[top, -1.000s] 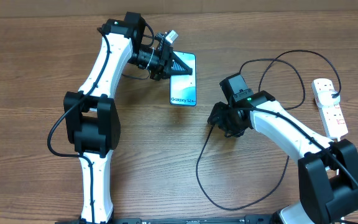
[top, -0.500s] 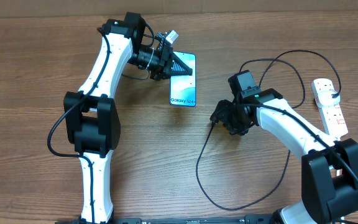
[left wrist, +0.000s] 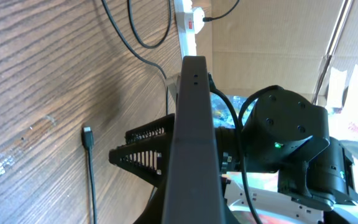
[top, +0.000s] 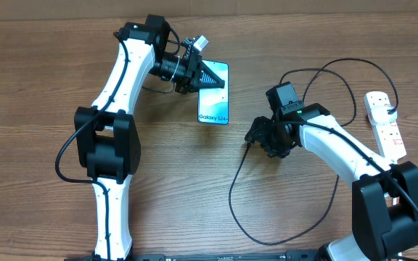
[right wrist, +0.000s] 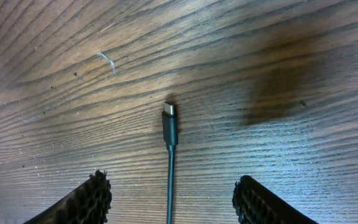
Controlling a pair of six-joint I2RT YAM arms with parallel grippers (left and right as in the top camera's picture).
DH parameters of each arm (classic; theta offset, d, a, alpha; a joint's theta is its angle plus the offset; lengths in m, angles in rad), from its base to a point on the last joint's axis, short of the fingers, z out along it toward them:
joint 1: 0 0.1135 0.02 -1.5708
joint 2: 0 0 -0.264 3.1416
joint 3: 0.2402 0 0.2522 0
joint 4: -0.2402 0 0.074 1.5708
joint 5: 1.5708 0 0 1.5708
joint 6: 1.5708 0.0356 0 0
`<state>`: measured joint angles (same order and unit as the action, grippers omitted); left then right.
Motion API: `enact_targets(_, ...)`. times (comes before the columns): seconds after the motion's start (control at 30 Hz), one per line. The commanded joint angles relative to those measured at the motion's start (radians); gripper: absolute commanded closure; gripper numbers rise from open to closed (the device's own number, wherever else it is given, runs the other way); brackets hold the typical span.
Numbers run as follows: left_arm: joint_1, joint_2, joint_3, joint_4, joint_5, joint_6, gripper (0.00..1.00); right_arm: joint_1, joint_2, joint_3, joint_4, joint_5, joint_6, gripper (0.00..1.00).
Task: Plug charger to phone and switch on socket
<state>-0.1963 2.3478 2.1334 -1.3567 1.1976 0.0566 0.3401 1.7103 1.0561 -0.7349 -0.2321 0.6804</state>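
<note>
A: Left tool point(top: 220, 83)?
B: Pinched shut, tips over the far end of the slim teal-screened phone point(top: 215, 101), which it holds up above the brown wooden surface point(top: 49, 72).
A: Right tool point(right wrist: 171, 179)?
B: Wide and empty, straddling the connector tip of the long thin black charger cable point(right wrist: 169, 134), right of the phone.
A: Risks?
B: The low, thin plug may slip or twist as the tool closes, then miss the port. The phone may slide if it isn't held tight. White elongated power strip point(top: 384, 123) sits at the right edge, not yet reached.
</note>
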Motion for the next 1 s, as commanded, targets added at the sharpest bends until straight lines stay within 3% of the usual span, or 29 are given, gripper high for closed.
enact_targets(0.0,-0.006,-0.006,0.008,0.024,0.051,0.05,0.96,-0.002,0.002,-0.002,0.001,-0.005,-0.008,0.37)
enact_targets(0.23,-0.02,-0.005,0.008,0.251,0.048,0.051,0.96,-0.002,0.002,-0.002,0.0,-0.005,-0.008,0.43)
enact_targets(0.37,-0.043,0.003,0.008,0.375,0.048,-0.023,0.96,-0.002,0.002,-0.002,0.0,-0.005,-0.007,0.44)
enact_targets(0.57,-0.054,0.007,0.008,0.381,0.053,-0.037,0.96,-0.002,0.002,-0.005,-0.013,-0.001,0.033,0.5)
enact_targets(0.97,-0.033,0.014,0.006,0.374,-0.026,-0.026,0.96,0.003,0.003,-0.01,-0.023,0.097,0.083,0.48)
